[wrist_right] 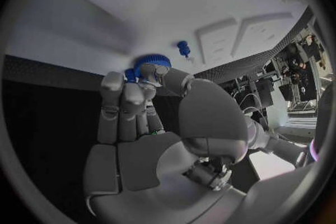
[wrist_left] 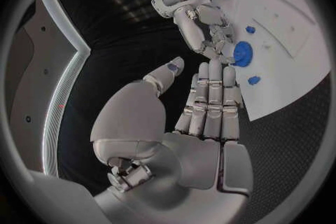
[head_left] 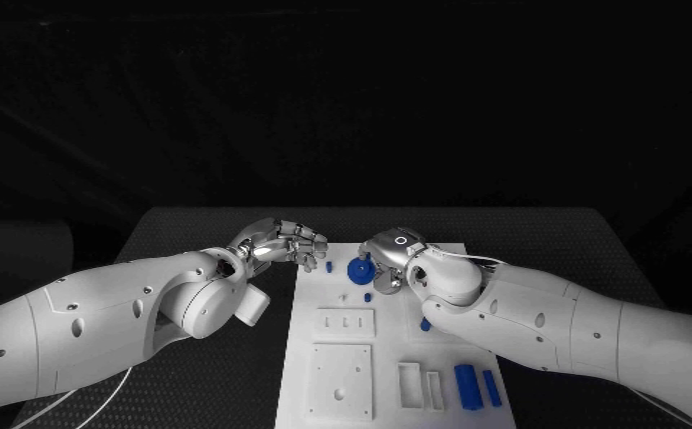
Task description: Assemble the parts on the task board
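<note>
The white task board (head_left: pixel 307 301) lies in the middle of the black table. My right hand (head_left: pixel 389 253) hovers over the board's far end and pinches a blue toothed wheel (head_left: pixel 359 270) between thumb and fingers; in the right wrist view the wheel (wrist_right: pixel 152 61) sits at the fingertips just above the board (wrist_right: pixel 140 5), near a small blue peg (wrist_right: pixel 183 48). My left hand (head_left: pixel 283 243) is by the board's far left corner, fingers stretched out and holding nothing. In the left wrist view, its fingers (wrist_left: pixel 212 98) point toward the wheel (wrist_left: pixel 243 54) in the right hand (wrist_left: pixel 209 31).
Small blue pegs (head_left: pixel 329 266) (head_left: pixel 368 297) (head_left: pixel 426 325) stand on the board's far half. Two long blue pieces (head_left: pixel 467 386) (head_left: pixel 492 388) lie at its near right beside white rectangular slots (head_left: pixel 411 385). Recessed square plates (head_left: pixel 345 325) are at the near left.
</note>
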Action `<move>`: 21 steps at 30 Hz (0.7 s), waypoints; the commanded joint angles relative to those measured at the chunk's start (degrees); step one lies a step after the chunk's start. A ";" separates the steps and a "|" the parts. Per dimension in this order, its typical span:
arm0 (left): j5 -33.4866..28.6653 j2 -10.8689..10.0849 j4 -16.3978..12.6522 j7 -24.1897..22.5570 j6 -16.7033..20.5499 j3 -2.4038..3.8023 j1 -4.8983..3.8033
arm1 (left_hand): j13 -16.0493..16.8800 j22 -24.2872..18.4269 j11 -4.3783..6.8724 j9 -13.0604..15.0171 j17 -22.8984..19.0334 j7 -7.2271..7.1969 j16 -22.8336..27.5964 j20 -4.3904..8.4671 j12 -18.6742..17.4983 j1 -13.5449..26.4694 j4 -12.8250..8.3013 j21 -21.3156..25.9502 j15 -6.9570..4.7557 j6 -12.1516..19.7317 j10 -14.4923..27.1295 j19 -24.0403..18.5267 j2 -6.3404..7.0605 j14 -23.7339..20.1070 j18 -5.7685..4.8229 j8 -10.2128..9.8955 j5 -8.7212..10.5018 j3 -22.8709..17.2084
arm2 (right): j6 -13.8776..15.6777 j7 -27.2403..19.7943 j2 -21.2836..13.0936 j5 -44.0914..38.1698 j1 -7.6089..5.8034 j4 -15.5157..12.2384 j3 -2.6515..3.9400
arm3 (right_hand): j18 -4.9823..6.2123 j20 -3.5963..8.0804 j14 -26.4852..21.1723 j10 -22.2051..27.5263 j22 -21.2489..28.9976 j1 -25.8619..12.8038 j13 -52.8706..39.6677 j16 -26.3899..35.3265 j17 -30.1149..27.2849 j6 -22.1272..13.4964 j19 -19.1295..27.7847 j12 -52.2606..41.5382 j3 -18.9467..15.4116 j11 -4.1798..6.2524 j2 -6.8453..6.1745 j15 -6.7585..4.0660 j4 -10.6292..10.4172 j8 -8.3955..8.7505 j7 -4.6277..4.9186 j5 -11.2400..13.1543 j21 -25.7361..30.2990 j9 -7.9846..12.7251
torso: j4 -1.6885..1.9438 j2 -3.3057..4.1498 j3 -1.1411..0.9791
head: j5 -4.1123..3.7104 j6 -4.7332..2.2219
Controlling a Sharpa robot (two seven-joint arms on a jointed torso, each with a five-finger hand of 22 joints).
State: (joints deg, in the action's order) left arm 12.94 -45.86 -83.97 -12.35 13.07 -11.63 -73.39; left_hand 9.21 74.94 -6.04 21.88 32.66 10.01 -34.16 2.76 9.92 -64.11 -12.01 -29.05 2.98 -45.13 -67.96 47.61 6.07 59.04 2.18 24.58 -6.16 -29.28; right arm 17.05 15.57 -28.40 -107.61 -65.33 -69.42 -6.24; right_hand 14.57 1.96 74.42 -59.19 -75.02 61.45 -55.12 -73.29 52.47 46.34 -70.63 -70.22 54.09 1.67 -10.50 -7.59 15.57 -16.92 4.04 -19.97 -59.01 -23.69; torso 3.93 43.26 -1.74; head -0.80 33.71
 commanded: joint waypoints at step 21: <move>0.30 -0.22 -0.17 -0.15 -0.32 0.05 -0.06 | 0.07 1.14 -0.21 0.08 0.11 0.41 0.27 -0.04 -0.32 0.58 -0.07 -0.36 0.03 0.31 0.18 -0.32 0.06 -0.48 0.93 -0.29 -0.29 -0.34 | -2.26 -1.37 -3.29 3.97 0.32 -3.21 0.04 | 0.43 0.39 0.09 -0.17 -0.79 -0.92 -0.21 0.38 0.35 0.75 -0.52 -0.08 0.82 -0.35 -0.04 0.22 0.28 -0.80 0.95 -0.82 -0.34 -0.18 | -0.24 -0.04 -0.08 | -0.06 -0.39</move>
State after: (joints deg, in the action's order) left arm 12.97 -46.09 -83.96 -12.24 13.06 -11.62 -73.39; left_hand 9.20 74.92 -6.04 21.86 32.72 10.21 -34.16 2.76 9.92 -64.11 -12.01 -29.05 2.98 -44.92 -67.96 47.61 6.07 59.04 2.14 24.59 -6.16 -29.28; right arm 16.50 15.11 -31.67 -104.84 -65.05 -72.44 -6.21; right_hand 14.20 2.26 74.43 -59.51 -75.02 60.86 -55.26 -73.10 52.77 46.65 -70.95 -70.22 54.56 1.74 -10.62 -7.58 15.73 -17.81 4.02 -20.64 -59.01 -23.91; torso 3.71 43.19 -1.75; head -0.78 33.29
